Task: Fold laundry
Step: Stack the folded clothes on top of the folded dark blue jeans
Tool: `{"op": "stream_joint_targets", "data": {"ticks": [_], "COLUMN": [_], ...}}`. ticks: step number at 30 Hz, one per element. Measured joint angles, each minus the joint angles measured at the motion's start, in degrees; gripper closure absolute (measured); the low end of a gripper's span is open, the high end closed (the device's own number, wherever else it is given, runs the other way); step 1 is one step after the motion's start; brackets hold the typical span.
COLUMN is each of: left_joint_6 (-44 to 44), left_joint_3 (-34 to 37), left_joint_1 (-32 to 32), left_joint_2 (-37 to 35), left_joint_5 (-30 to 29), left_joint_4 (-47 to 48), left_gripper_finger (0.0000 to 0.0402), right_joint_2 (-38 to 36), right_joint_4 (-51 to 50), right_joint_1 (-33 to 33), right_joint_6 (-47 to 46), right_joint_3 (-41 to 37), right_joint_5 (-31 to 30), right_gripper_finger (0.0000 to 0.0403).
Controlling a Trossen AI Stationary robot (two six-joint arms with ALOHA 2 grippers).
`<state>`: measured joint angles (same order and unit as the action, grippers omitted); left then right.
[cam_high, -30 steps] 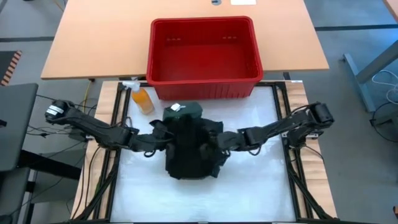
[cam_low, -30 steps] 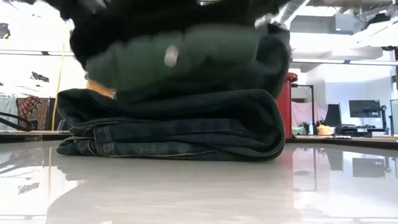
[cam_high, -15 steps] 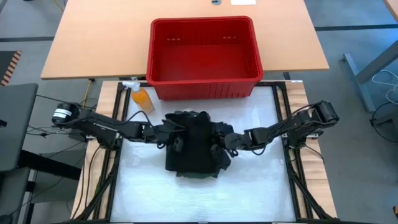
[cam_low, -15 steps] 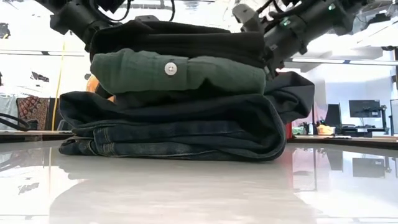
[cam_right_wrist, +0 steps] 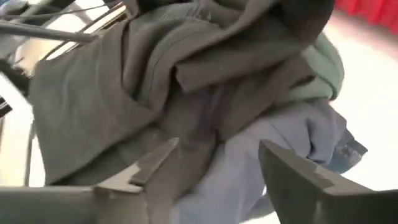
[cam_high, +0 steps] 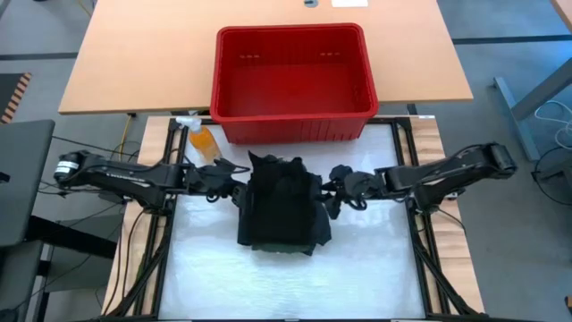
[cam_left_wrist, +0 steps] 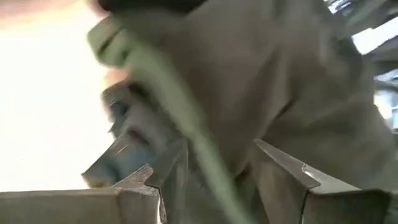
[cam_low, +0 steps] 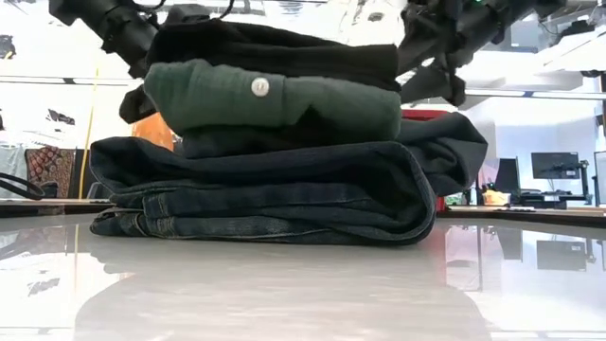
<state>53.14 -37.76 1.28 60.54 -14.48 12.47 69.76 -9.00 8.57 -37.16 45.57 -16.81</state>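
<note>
The laundry [cam_high: 281, 204] is a stack in the middle of the white table. In the low view, folded blue jeans [cam_low: 256, 204] lie at the bottom and a dark garment on them. Above that come a folded green shirt [cam_low: 275, 99] with a white button and a black piece [cam_low: 275, 55] on top. My left gripper [cam_high: 234, 179] stands open at the stack's left side, near its top. My right gripper [cam_high: 336, 186] stands open at the stack's right side, also near the top. My left gripper has a green fold of cloth [cam_left_wrist: 205, 155] running into the gap between its open fingers; I cannot tell whether a finger touches it. My right gripper faces the stack's dark cloth [cam_right_wrist: 205, 124] with open fingers; I cannot tell whether it touches.
A red plastic basket [cam_high: 293, 114] stands on the wooden table beyond the far edge. An orange spray bottle [cam_high: 204, 141] is at the far left corner. Black frame rails run along both sides. Bare white table [cam_high: 286, 282] lies in front of the stack.
The green and black folded garments, held up and blurred a second ago, have come down onto the jeans and lie still. Both grippers have opened and let go. The left has drawn back toward the table's left edge, the right toward its right edge.
</note>
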Motion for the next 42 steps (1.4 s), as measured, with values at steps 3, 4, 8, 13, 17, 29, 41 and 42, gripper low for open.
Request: {"op": "stream_joint_targets", "data": {"ticks": [3, 4, 8, 13, 17, 29, 41, 42], "left_joint_6": [1.82, 2.33, 1.53, -2.88, -10.50, -41.17, -20.85, -19.99], "left_joint_3": [0.00, 0.00, 0.00, 0.00, 0.02, 0.00, -0.15, -0.17], "left_joint_1": [0.03, 0.05, 2.40, 8.84, 15.90, 26.72, 25.03, 25.03], "left_joint_2": [-1.38, -1.57, -2.23, -2.61, -1.83, 22.79, 32.60, 32.60], "left_joint_5": [1.53, 2.33, 2.16, -5.64, -18.78, -24.24, -27.87, -27.99], "left_joint_4": [5.59, 6.32, 5.81, -0.52, -10.78, -50.77, -40.37, -39.57], "left_gripper_finger": [0.0241, 0.0241, 0.0241, 0.0241, 0.0242, 0.0242, 0.0242, 0.0242], "right_joint_2": [-2.55, -3.34, -4.02, 4.61, 14.99, 33.24, 35.34, 35.33], "right_joint_4": [-3.11, -3.04, 7.41, 29.62, 44.97, 57.22, 50.40, 50.47], "right_joint_1": [-0.82, -0.80, 0.99, 3.13, 1.50, -6.92, -1.87, -1.97], "right_joint_6": [0.39, 0.58, 5.15, 13.67, 18.40, 14.48, 13.18, 13.18], "right_joint_3": [-0.01, -0.01, -0.01, 0.06, -0.03, 0.00, 0.17, 0.15], "right_joint_5": [2.89, 3.27, 2.55, 1.98, 1.90, 3.15, -3.51, -3.38], "right_gripper_finger": [0.0147, 0.0141, 0.0134, 0.0133, 0.0133, 0.0133, 0.0133, 0.0133]}}
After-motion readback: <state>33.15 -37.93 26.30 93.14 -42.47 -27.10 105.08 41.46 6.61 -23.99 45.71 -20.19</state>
